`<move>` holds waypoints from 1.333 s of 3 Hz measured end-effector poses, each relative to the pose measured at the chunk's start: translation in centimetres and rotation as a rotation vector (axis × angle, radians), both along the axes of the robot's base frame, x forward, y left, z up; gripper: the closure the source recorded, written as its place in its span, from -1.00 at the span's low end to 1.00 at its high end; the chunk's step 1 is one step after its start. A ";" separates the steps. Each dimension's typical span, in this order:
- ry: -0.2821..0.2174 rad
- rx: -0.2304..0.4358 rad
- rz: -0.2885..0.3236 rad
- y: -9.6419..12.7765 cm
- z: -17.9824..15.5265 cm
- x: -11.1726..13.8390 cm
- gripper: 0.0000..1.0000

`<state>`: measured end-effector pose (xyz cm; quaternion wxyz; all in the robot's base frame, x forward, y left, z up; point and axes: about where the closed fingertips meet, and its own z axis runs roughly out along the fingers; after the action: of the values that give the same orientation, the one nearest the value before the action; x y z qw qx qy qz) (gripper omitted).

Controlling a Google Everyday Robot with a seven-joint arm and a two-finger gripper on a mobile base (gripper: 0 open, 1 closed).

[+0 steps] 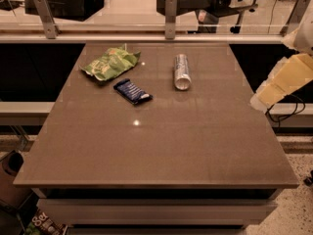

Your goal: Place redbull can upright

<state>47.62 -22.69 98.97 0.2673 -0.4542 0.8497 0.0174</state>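
Note:
The redbull can, slim and silvery, lies on its side at the back of the brown table, right of centre, with its shiny round end facing the front. My gripper is at the end of the cream-coloured arm by the table's right edge. It hangs to the right of the can and well apart from it, and holds nothing that I can see.
A green snack bag lies at the back left and a dark blue snack bar wrapper sits just in front of it. A glass rail with metal posts runs behind the table. A cable hangs to the right.

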 end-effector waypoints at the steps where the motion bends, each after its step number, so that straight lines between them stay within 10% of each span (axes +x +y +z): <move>1: 0.021 0.077 -0.126 -0.2 0.1 1.4 -1.00; 4: 0.113 0.125 -0.497 1.5 0.2 6.9 -1.00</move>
<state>54.48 -21.20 99.14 0.2432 -0.2123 0.9460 0.0289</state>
